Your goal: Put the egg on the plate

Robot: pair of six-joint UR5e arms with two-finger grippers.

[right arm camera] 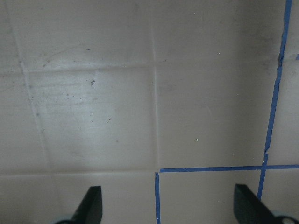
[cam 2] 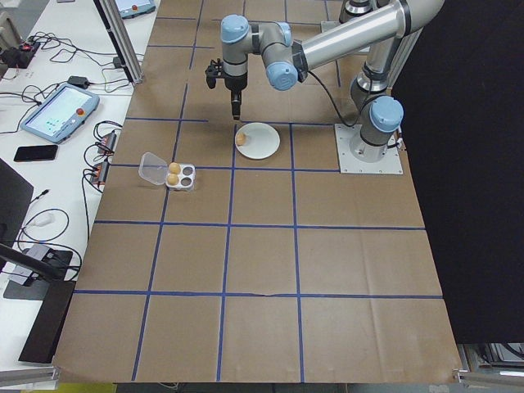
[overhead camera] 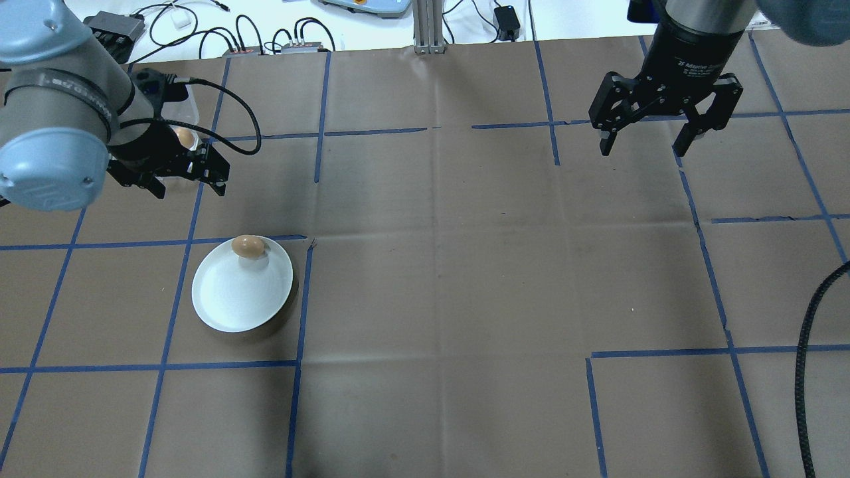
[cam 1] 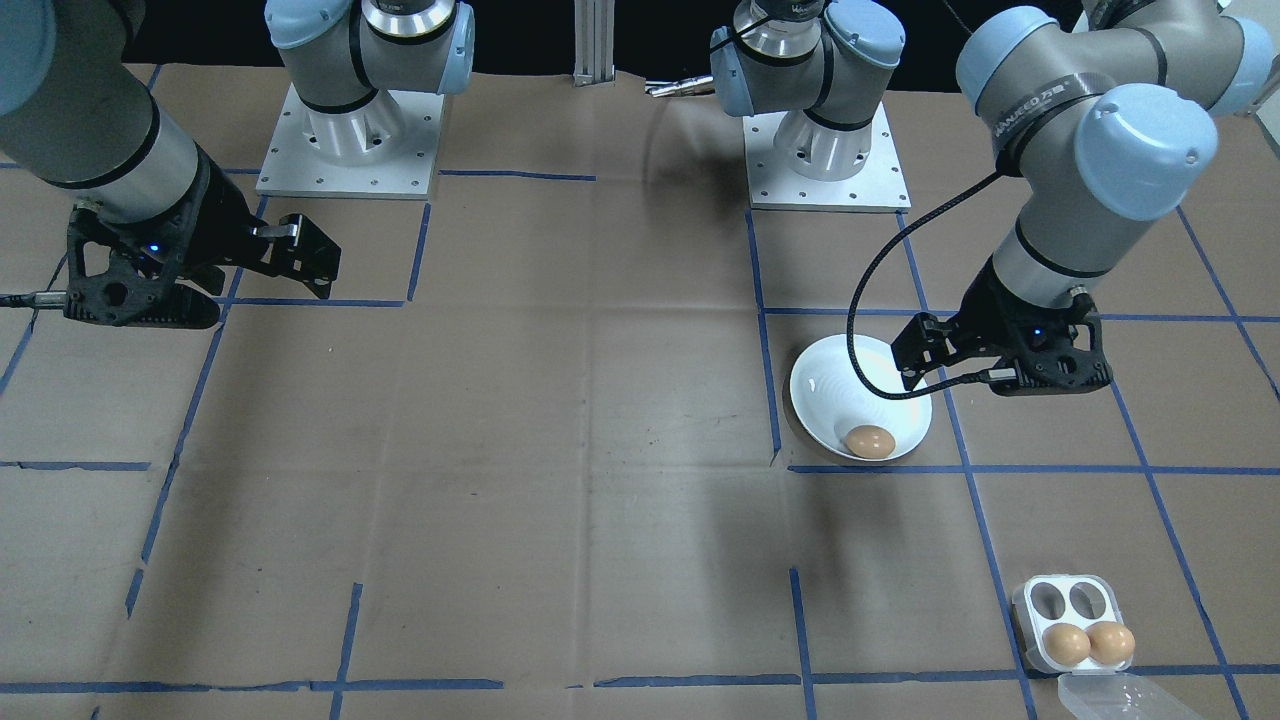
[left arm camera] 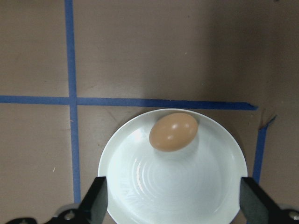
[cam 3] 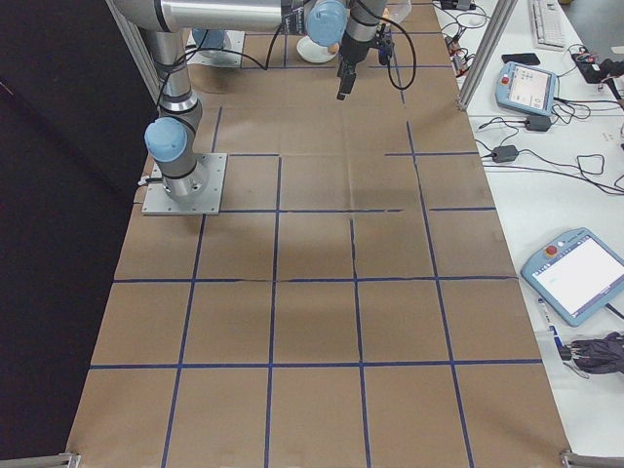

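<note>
Egg (left arm camera: 173, 131), brown and smooth, lies on its side at the far rim of the white plate (left arm camera: 140, 186), long axis slanting. Left hand (overhead camera: 189, 179) hangs spread apart above; right hand (overhead camera: 647, 143) also spread.

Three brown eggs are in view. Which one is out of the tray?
The egg lying alone on the white plate, near its rim. The other two eggs sit side by side in the square four-cup tray.

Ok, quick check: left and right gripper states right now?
Left gripper: open, empty, above the plate that holds the egg.
Right gripper: open, empty, over bare table.
</note>
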